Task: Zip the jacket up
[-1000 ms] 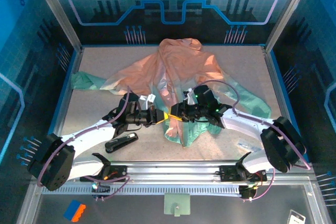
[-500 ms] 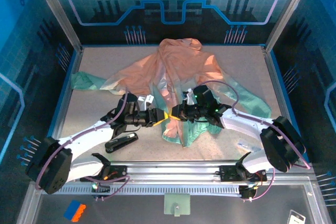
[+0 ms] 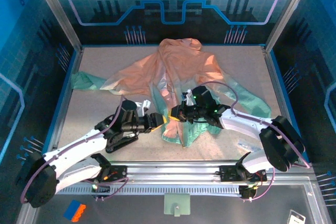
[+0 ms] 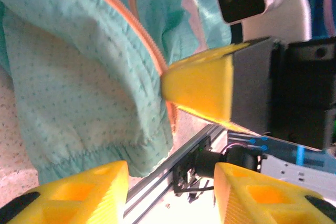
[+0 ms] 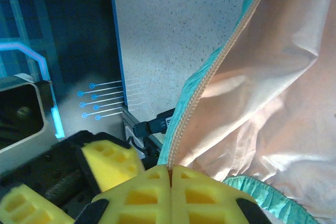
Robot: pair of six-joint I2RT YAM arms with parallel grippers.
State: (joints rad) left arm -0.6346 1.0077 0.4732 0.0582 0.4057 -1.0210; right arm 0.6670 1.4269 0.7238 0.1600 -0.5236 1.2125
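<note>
Overhead: the jacket (image 3: 181, 69) sprawls over the middle of the table (image 3: 239, 61), peach hood far, mint hem bunched nearer you. Your left gripper (image 3: 160, 120) and right gripper (image 3: 173, 114) meet nose to nose at that hem, just beside each other. Left wrist: the left gripper (image 4: 168, 192) is released, pads apart with nothing between them, close to the mint cloth. The orange zipper (image 4: 137, 22) runs into the right gripper's yellow pad. Right wrist: the right gripper (image 5: 170, 190) is clenched on the zipper (image 5: 207, 85) tape near the mint hem. This likely anchors it taut so the free hand can work. I can't make out the slider.
</note>
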